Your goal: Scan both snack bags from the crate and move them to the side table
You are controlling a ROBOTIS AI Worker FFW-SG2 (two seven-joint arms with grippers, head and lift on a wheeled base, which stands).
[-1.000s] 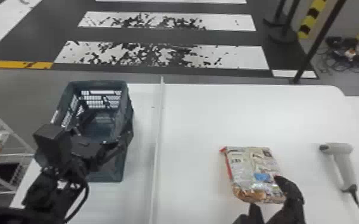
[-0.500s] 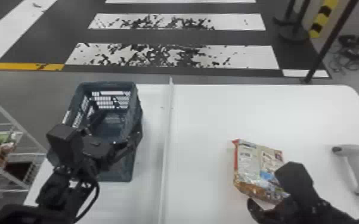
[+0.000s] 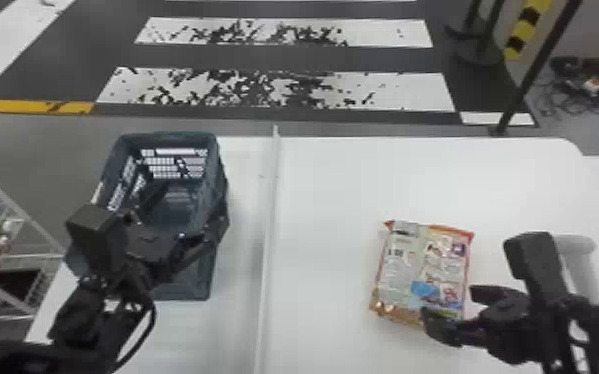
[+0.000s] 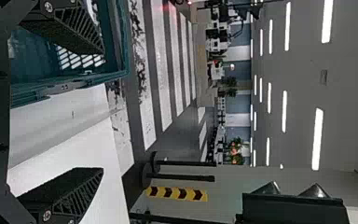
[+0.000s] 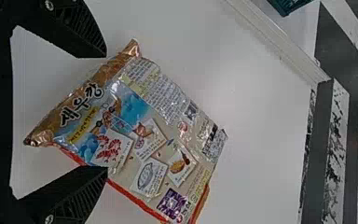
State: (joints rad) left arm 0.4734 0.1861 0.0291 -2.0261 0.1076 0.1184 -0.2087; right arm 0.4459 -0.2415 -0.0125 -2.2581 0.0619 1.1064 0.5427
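One snack bag [image 3: 423, 273] lies flat on the white table in the head view, printed side up. Spread at the bag's near right corner is my right gripper [image 3: 445, 308]; in the right wrist view the fingers of the right gripper [image 5: 106, 112] stand wide apart, with the bag [image 5: 144, 135] lying between and beyond them. The dark crate [image 3: 214, 278] is at the left, and my left gripper [image 3: 171, 219] hangs over its near part. In the left wrist view the left gripper [image 4: 103, 112] is open, one finger over the crate [image 4: 121, 42].
A white scanner [image 3: 579, 268] lies on the table [image 3: 333, 189] behind my right arm. A raised white strip [image 3: 267, 248] runs between crate and bag. Beyond the far edge stand posts [image 3: 527, 74]; a wire rack [image 3: 15, 258] is at far left.
My right gripper has drawn off to the right of the bag and opened wider; the bag has turned a little on the table. The head view has shifted slightly, and the left arm keeps its place at the crate.
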